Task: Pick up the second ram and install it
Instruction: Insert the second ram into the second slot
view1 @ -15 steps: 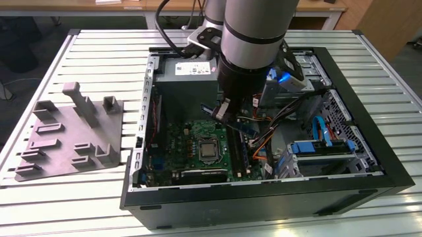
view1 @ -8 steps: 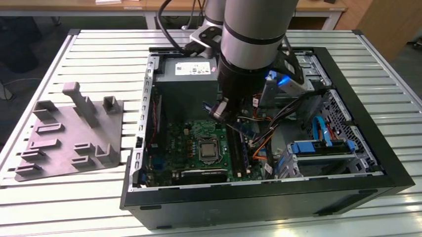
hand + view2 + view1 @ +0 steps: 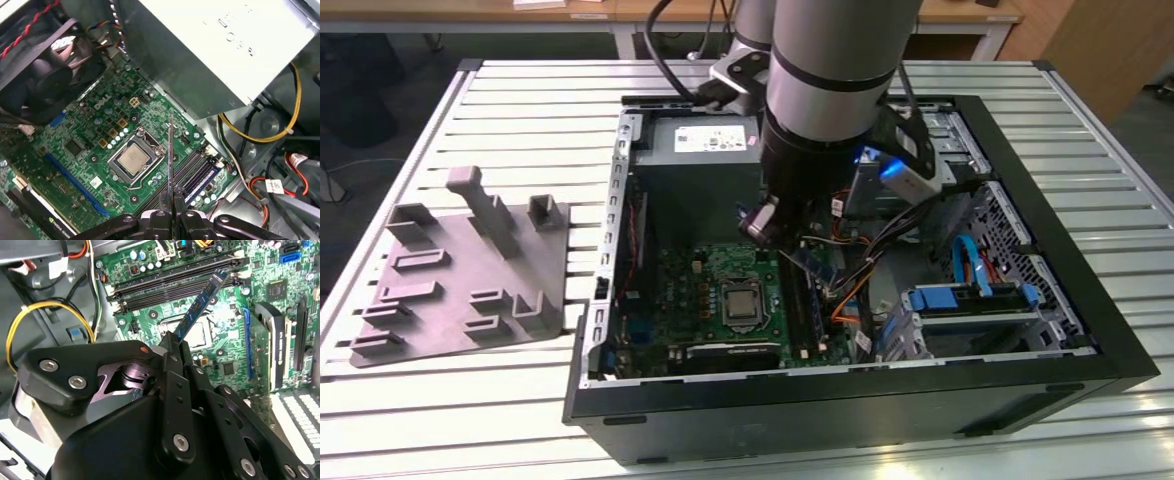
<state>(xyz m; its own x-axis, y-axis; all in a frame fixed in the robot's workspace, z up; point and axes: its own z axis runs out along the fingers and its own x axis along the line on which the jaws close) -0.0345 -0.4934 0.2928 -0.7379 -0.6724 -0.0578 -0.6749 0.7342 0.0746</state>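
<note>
The second ram is a slim dark blue-green stick, and my gripper is shut around its middle. It hangs tilted above the green motherboard, one end over the black memory slots. In the first wrist view the ram appears edge-on as a thin line rising from the gripper, beside the slots and the silver processor. In the exterior view the gripper is inside the open black case, above the motherboard.
A grey holder tray lies on the slatted table at the exterior view's left. Inside the case are the grey power supply, a black fan, yellow and orange cables and the blue-clipped drive bay.
</note>
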